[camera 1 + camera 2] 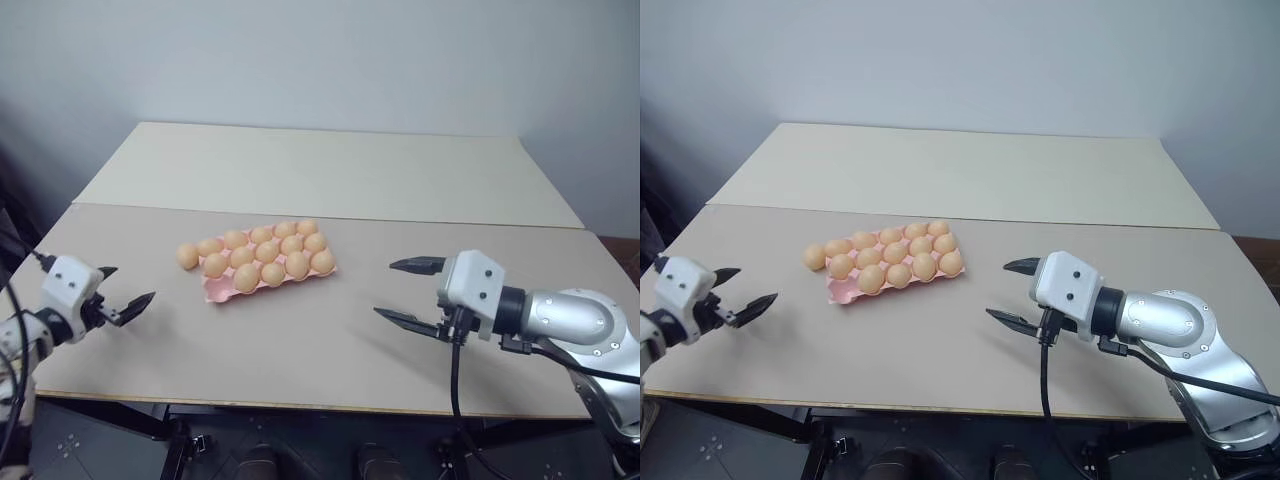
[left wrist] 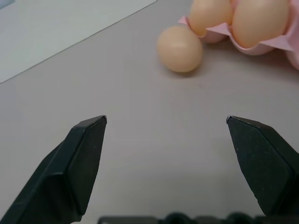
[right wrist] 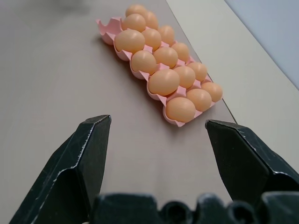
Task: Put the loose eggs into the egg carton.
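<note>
One loose egg [image 1: 187, 256] lies on the tabletop [image 1: 300, 340] just beside the pink egg carton [image 1: 215, 291]; both grippers' jaws gape wide, empty

Lighting even and diffuse, moderately bright, no hard highlights. Counter [image 1: 330, 330] evenly lit; far wall [image 1: 320, 60] a flat pale grey-blue, darkening toward the far-left corner. Shadows soft: a faint smudge under the right tool [image 1: 408, 293] on the counter, and a thin one along the near side of the egg carton [image 1: 222, 293]. Eggs [image 1: 272, 252] show gentle matte shading, no glare. Head views sharp across the counter, slight softness at the edges. Left wrist view: loose egg [image 2: 180, 49] slightly soft, its shadow on the counter blurred; the left tool [image 2: 166, 122] reads as flat black, with little surface detail. Right wrist view: carton in reasonable focus, far end softer.
</note>
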